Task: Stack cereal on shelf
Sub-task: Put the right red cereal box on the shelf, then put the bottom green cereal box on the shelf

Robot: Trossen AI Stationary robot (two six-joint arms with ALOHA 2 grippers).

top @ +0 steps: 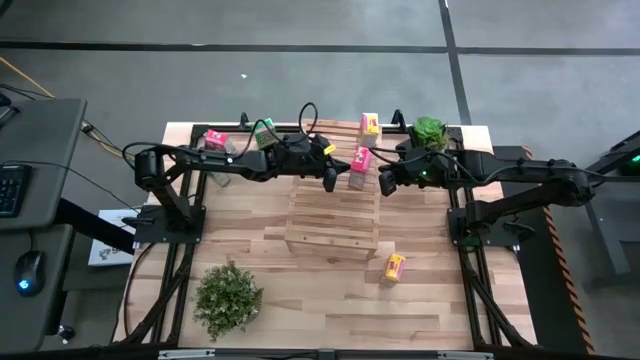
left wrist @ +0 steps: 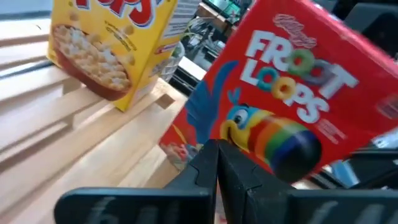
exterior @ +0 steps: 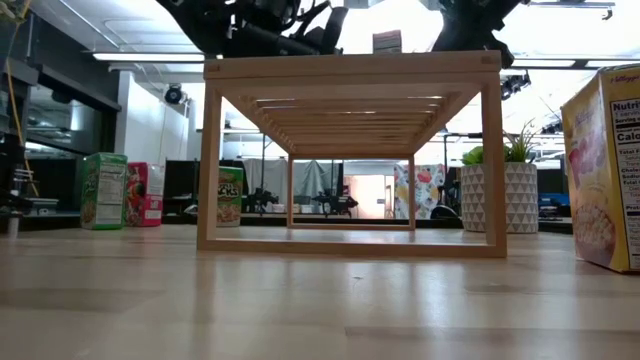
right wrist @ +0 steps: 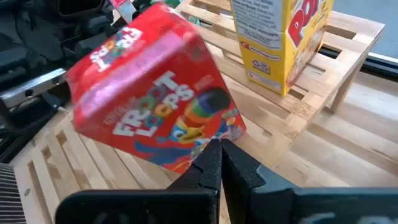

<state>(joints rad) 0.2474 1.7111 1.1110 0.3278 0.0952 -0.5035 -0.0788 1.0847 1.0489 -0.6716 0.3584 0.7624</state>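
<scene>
A pink-red cereal box (top: pixel 360 163) is on the far part of the light-wood slatted rack (top: pixel 332 225), tilted over, between my two grippers. A yellow box (top: pixel 369 124) stands upright behind it at the rack's far edge. My left gripper (top: pixel 330 180) is just left of the red box and shut; its wrist view looks straight at the box front (left wrist: pixel 292 93). My right gripper (top: pixel 386 183) is just right of it, also shut. Another yellow box (top: pixel 395 267) stands upright on the table near the rack's right front corner. A pink box (top: pixel 215 140) and a green box (top: pixel 263 133) stand at the far left. My left gripper (left wrist: pixel 216 155) points level at the red box's lower edge (left wrist: pixel 205 146) from the table's left; I cannot tell whether it touches. My right gripper (right wrist: pixel 219 152) points at the box's lower corner (right wrist: pixel 208 134) from the right; the box leans and looks blurred, and I cannot tell whether the shut fingers touch it.
A leafy plant (top: pixel 228 297) sits at the near left of the table, and a potted plant (top: pixel 430 130) at the far right beside the right arm. The rack's near half (top: pixel 330 240) has bare slats. In the low view a yellow box (exterior: pixel 605 170) stands close on the right.
</scene>
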